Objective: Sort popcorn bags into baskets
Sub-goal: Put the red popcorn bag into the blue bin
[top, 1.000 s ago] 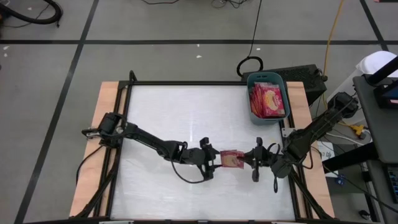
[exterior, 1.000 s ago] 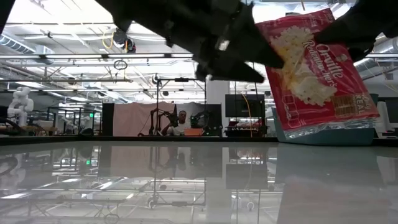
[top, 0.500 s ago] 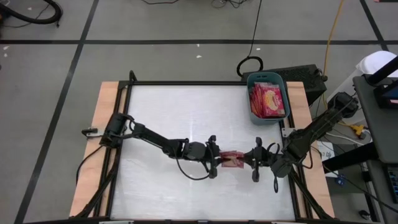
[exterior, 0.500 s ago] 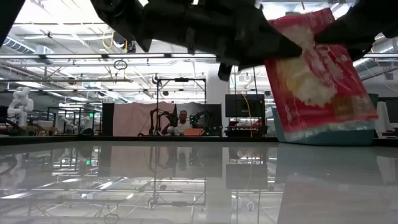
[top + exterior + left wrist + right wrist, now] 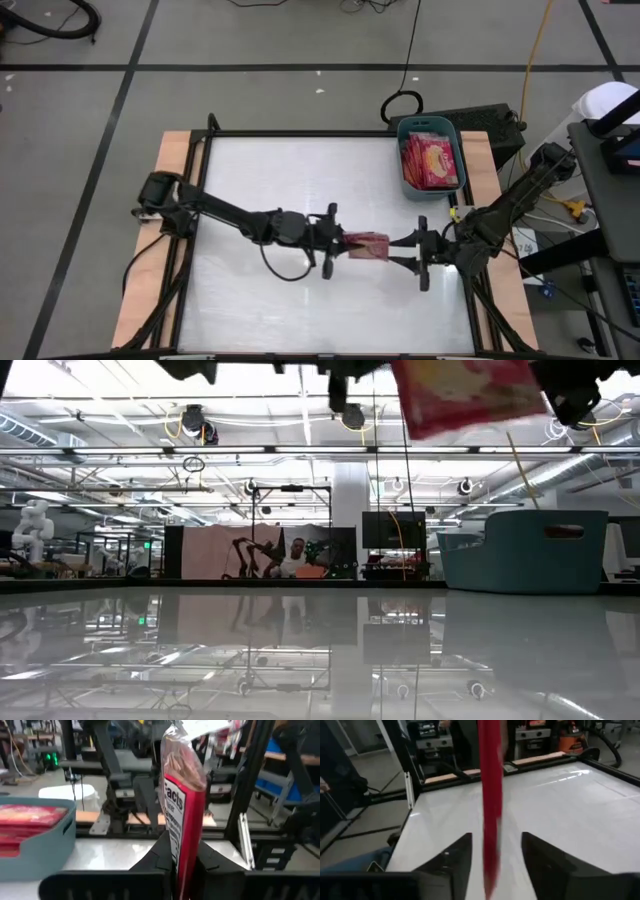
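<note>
While one popcorn bag point(image 5: 368, 245) was held edge-up above the near-centre of the table point(image 5: 260, 180), clear of its surface, the left gripper point(image 5: 335, 243) was seen clamped on the bag's left end. The right gripper point(image 5: 404, 250) was spread wide, fingers either side of the bag's other end without touching. A hand-over between arms was judged to be in hand. Next, a firm pinch by the left gripper and withdrawal by the right would be called for. Farther back, the teal basket point(image 5: 446, 127) was noted at the far right corner, packets point(image 5: 432, 160) already inside.
</note>
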You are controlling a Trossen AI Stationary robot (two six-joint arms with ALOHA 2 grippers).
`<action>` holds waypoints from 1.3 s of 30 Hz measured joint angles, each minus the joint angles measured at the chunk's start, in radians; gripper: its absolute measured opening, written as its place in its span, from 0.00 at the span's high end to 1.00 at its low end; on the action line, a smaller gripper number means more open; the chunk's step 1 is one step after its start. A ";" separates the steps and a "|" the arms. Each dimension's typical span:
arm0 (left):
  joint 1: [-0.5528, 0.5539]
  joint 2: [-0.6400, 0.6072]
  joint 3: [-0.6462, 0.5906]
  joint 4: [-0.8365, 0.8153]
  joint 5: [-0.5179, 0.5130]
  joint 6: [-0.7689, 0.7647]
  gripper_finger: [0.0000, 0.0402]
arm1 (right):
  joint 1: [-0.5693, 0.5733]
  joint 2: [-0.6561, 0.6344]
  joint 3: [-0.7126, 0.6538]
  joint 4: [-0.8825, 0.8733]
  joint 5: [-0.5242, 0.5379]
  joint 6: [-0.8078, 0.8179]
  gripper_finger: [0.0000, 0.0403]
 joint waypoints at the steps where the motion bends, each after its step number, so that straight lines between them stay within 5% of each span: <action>1: 0.002 -0.019 -0.023 0.017 0.000 -0.002 0.95 | 0.003 0.000 0.000 -0.001 0.002 -0.002 0.57; 6: 0.004 -0.084 -0.139 0.183 -0.064 -0.030 0.91 | 0.002 0.064 -0.002 0.022 0.058 -0.014 0.48; 14: 0.020 -0.085 -0.305 0.540 -0.102 -0.087 0.95 | -0.016 0.194 -0.001 0.247 0.098 -0.122 0.48; 25: 0.017 -0.085 -0.317 0.572 -0.069 -0.082 0.93 | -0.124 0.289 -0.001 0.514 0.126 -0.265 0.48; 31: 0.023 -0.085 -0.321 0.572 -0.057 -0.040 0.95 | -0.111 0.289 -0.001 0.506 0.078 -0.246 0.48; 39: 0.049 -0.101 -0.323 0.573 0.007 -0.040 0.92 | -0.072 0.283 -0.001 0.461 0.182 -0.228 0.48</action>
